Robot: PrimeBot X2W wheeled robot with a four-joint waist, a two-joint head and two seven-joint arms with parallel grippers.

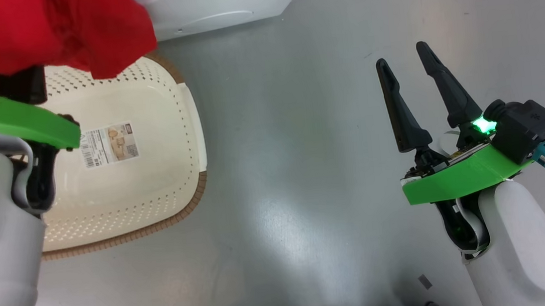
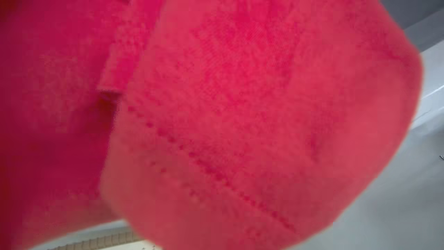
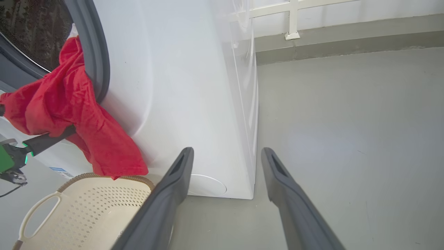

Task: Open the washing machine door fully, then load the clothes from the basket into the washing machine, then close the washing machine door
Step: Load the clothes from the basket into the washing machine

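Observation:
My left gripper (image 1: pixel 21 83) is shut on the red clothes (image 1: pixel 40 30), which hang in a bunch above the cream basket (image 1: pixel 192 205). The basket floor shows bare, with its label sticker. Red fabric (image 2: pixel 222 121) covers the left wrist view and hides the fingers. In the right wrist view the clothes (image 3: pixel 69 104) drape from the left gripper (image 3: pixel 66 132) just before the grey rubber ring (image 3: pixel 99 52) of the white washing machine (image 3: pixel 180 86), over the basket (image 3: pixel 86 208). The washing machine door is out of view. My right gripper (image 1: pixel 400 55) (image 3: pixel 227 152) hangs open and holds nothing over the floor, to the right.
The grey floor (image 1: pixel 304 170) stretches between the basket and the right arm. A corner of the washing machine (image 1: pixel 218 3) stands at the top of the head view. A low round flap (image 3: pixel 206 185) sits on the machine's front. A wall base with a white frame (image 3: pixel 293 21) lies beyond.

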